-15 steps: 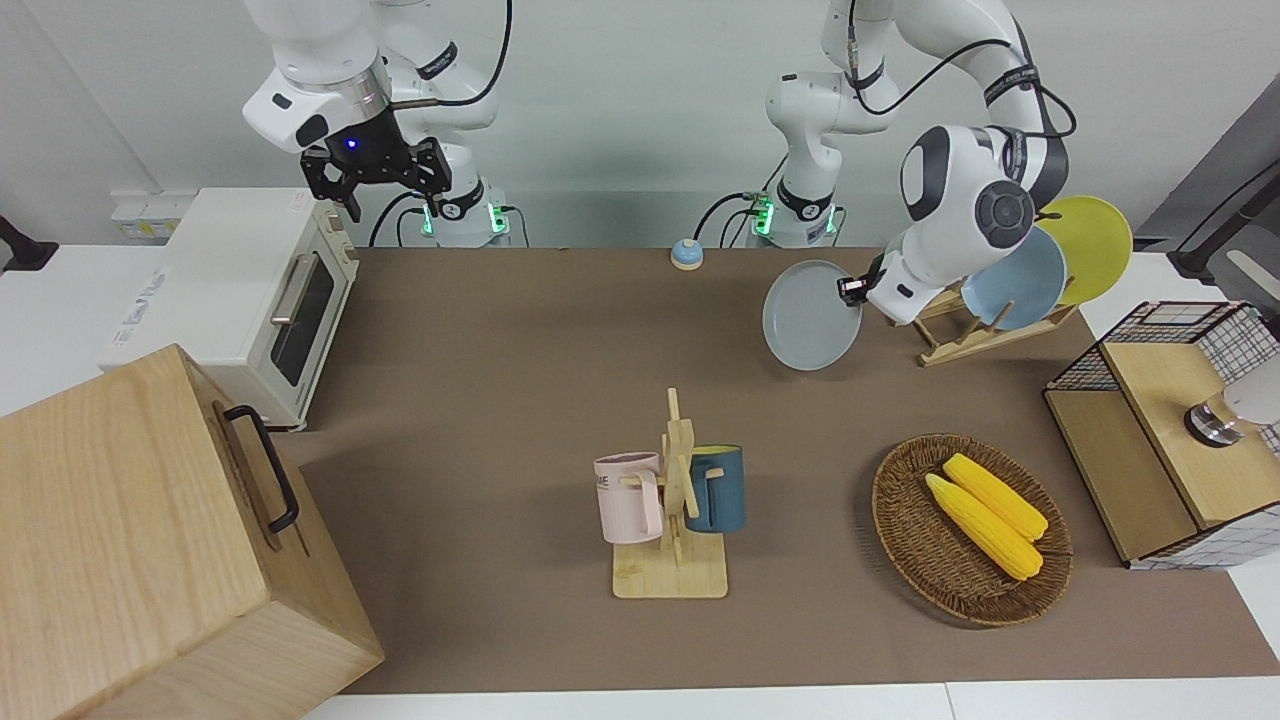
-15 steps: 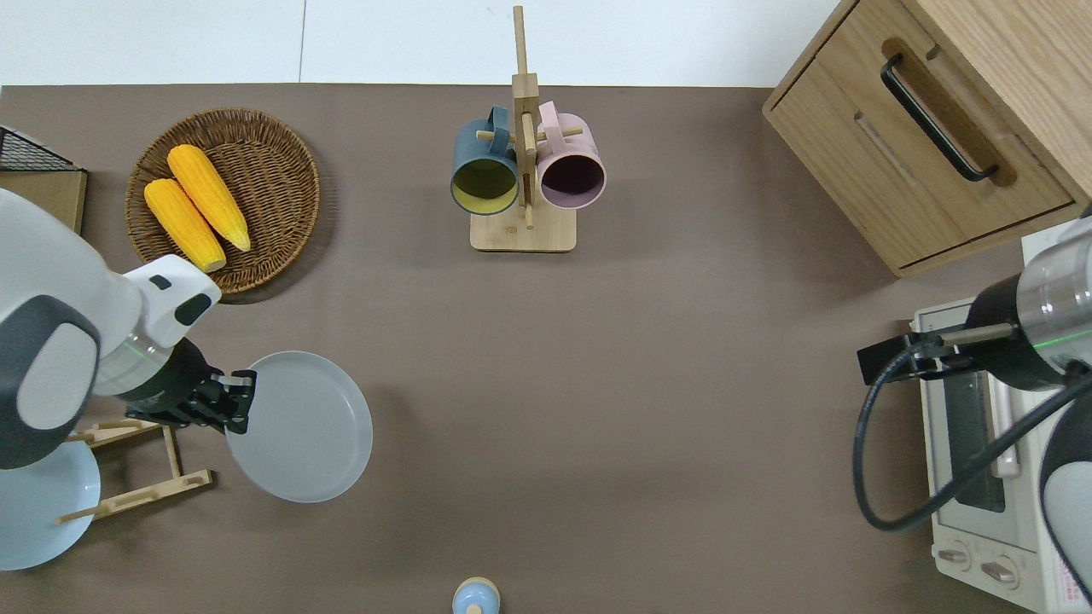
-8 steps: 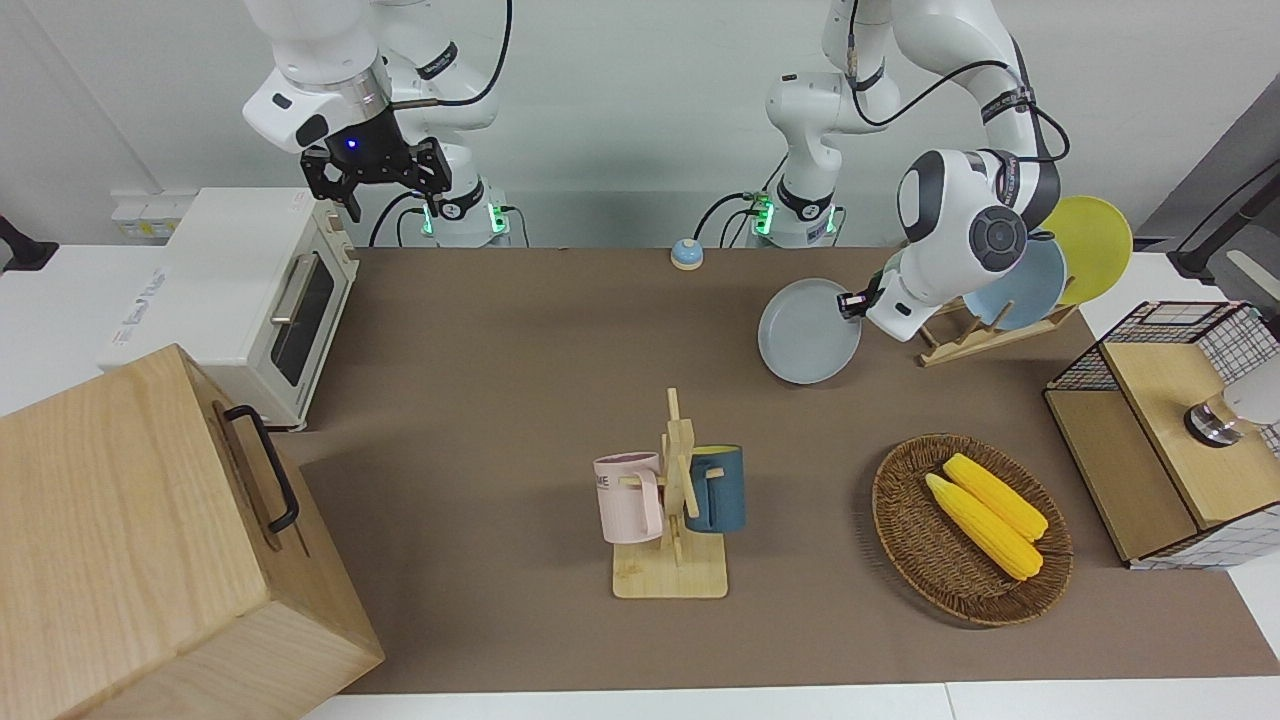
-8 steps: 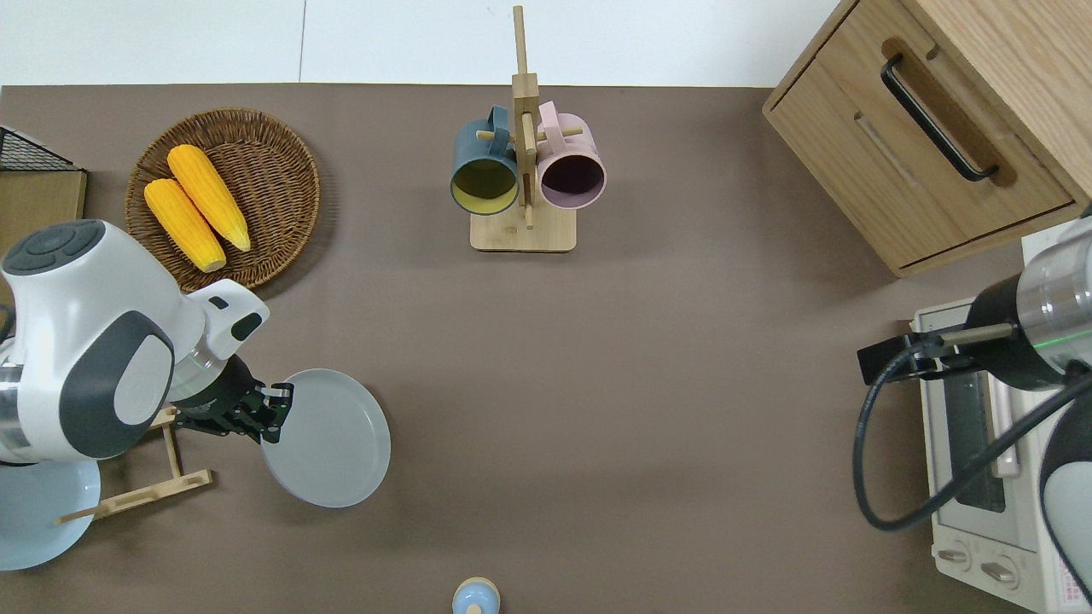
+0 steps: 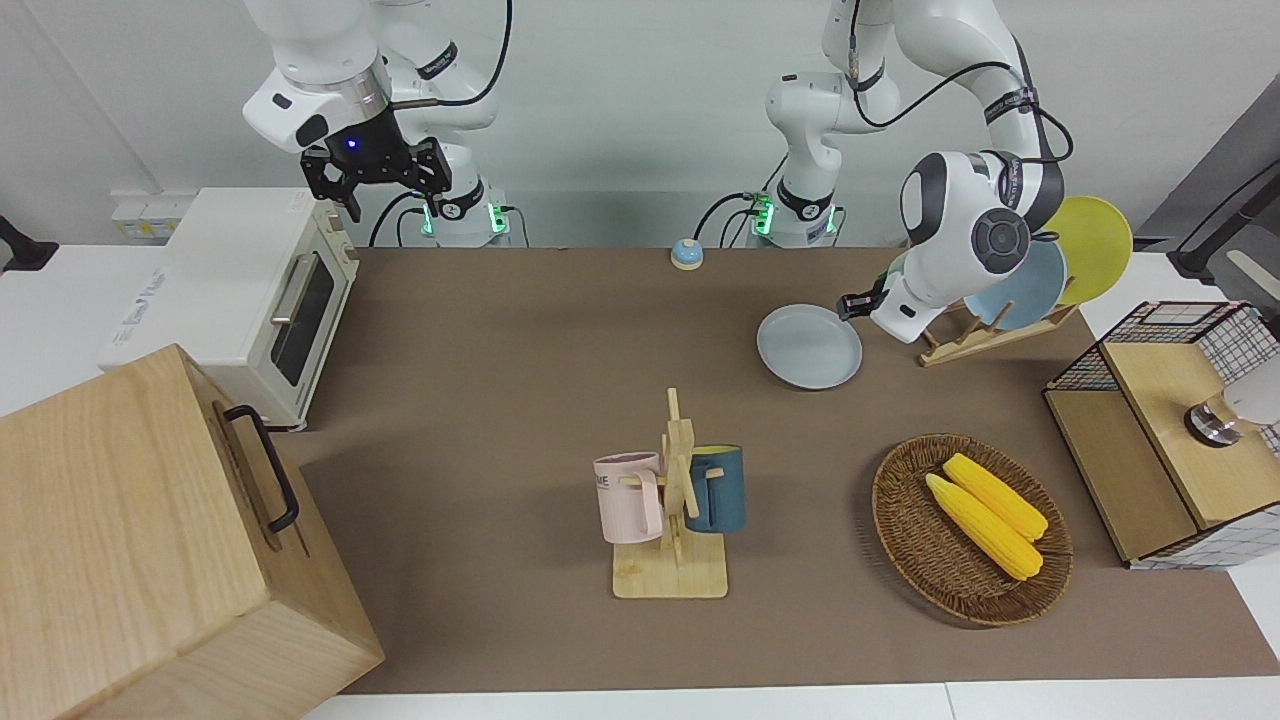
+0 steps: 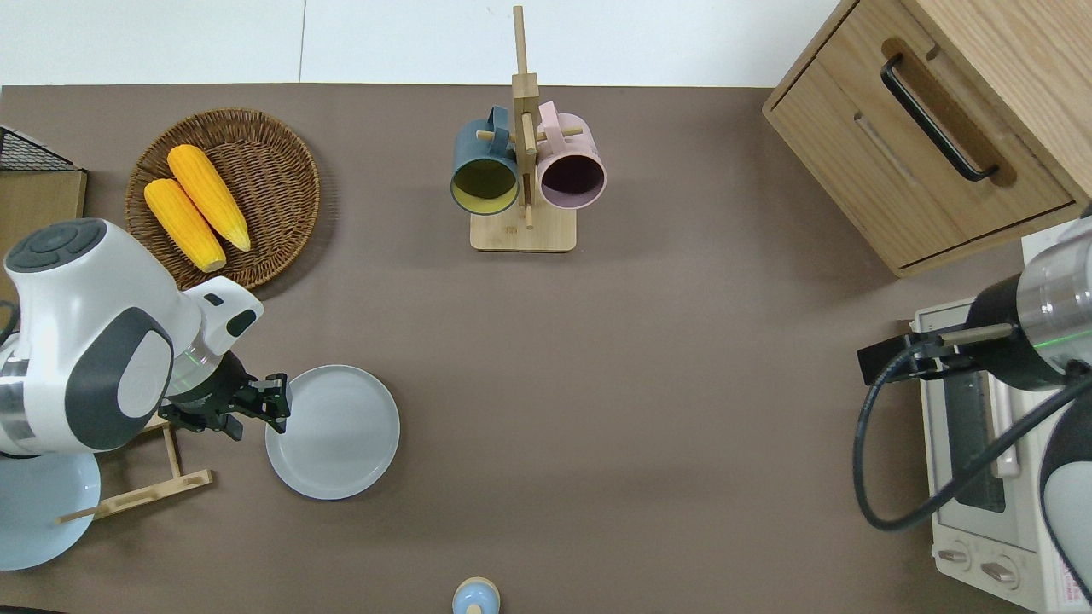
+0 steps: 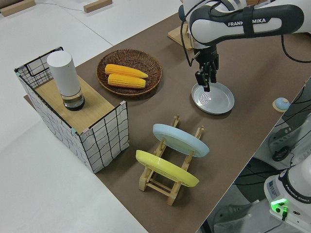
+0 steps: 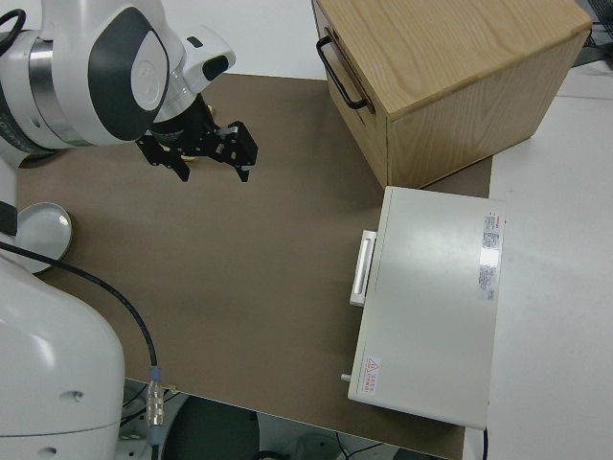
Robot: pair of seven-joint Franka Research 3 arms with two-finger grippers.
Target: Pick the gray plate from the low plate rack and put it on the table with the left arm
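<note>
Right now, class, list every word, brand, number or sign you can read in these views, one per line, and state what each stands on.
"FRANKA EMIKA": on the left arm whose pincer is at the gray plate.
"FRANKA EMIKA", partly legible: on the robot base in the left side view.
Red warning triangle and labels: on the toaster oven; text too small to read.
Lettering on the pink mug: blurred.

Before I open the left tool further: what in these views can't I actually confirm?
- Left tool at the gray plate: this one is clear, the fingers are apart and the plate is released.
- Low plate rack: the left arm covers most of it in the overhead view.
- Light-blue plate: cut off by the overhead edge.
- Right arm: parked.
</note>
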